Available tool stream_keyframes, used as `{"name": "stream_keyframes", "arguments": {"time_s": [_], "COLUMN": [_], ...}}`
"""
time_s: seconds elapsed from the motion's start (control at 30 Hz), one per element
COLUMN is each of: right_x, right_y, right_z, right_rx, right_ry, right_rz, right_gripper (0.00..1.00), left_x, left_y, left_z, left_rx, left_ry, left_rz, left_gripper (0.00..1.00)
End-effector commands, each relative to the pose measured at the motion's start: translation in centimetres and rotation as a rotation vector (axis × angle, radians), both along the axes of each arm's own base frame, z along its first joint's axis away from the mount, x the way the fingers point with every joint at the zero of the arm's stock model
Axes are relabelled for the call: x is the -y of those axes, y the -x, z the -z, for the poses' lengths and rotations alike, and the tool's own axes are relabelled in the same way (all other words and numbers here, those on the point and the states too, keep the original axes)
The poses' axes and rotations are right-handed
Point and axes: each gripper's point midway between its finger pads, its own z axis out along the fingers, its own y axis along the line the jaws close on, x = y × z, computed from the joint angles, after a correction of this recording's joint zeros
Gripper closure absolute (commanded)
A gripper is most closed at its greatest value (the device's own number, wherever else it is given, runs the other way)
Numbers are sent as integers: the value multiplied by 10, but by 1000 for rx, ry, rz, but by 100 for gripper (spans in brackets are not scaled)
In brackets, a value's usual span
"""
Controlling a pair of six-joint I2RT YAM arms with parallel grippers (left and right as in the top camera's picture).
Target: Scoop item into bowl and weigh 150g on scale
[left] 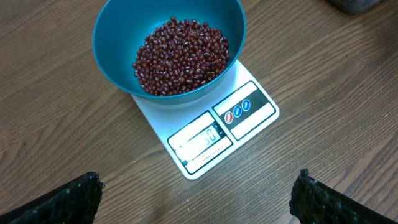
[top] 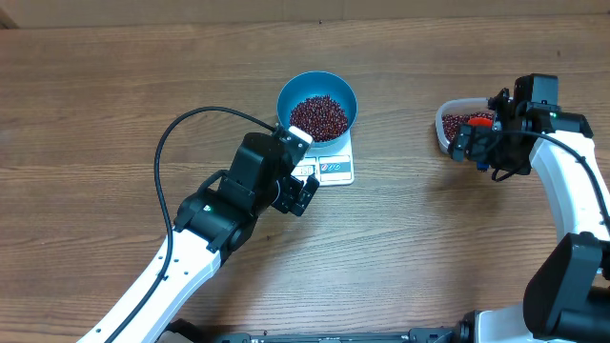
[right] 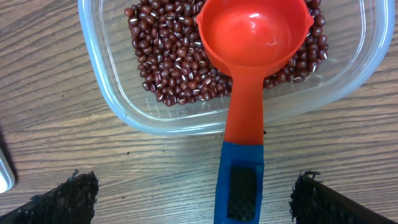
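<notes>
Beans [left: 180, 56] fill the blue bowl [left: 111, 43] on the scale [left: 252, 115]; both your tools are empty.
Your left tool [left: 196, 200] gapes wide near the scale; your right tool [right: 193, 200], equally wide, hovers above the scoop [right: 249, 37] resting in the tub [right: 102, 74].

Overhead looks straight down on the whole table [top: 95, 95]. Each wrist camera looks down from close by: the bowl [left: 111, 38] and scale [left: 249, 118] lie ahead of the left gripper [left: 198, 205], the tub [right: 106, 81] ahead of the right gripper [right: 196, 199]; overhead shares both spots
</notes>
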Motion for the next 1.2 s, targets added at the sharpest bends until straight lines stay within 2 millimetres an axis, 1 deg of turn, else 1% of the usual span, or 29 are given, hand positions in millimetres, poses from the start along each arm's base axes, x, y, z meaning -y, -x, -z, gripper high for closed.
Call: {"name": "stream_keyframes", "arguments": {"time_s": [0.0,0.17,0.23,0.3,0.57,0.67,0.73,0.83,0.97,1.1,1.17], "right_x": [4,4,4,4,4,4,4,4,4,4,4], "right_y": [-9,-9,-9,-9,-9,-9,-9,-9,-9,-9,-9], "right_z": [-8,-8,-8,-8,-8,-8,-8,-8,-8,-8,-8], "right_rx": [28,28,28,28,28,28,28,28,28,28,28], "right_ry": [13,13,13,13,13,13,13,13,13,13,13], "right_rz": [-3,-3,-3,-3,-3,-3,-3,-3,-3,-3,-3], "right_gripper": [0,0,0,0,0,0,0,0,0,0,0], "left_x": [6,6,4,3,0,-8,-11,-14,-9,-7,-6], "left_y": [-4,-1,0,2,7,8,8,8,5,4,4], "left_z": [-14,-11,-7,3,56,73,80,90,102,108,108], "left_rx": [16,-60,-91,-124,-301,-337,-350,-367,-378,-389,-391], "left_ry": [46,151,167,164,179,173,167,155,137,132,138], "left_rz": [-3,-111,-149,-170,-330,-415,-456,-490,-489,-487,-483], "left_gripper": [1,0,0,1,1,0,1,0,0,1,0]}}
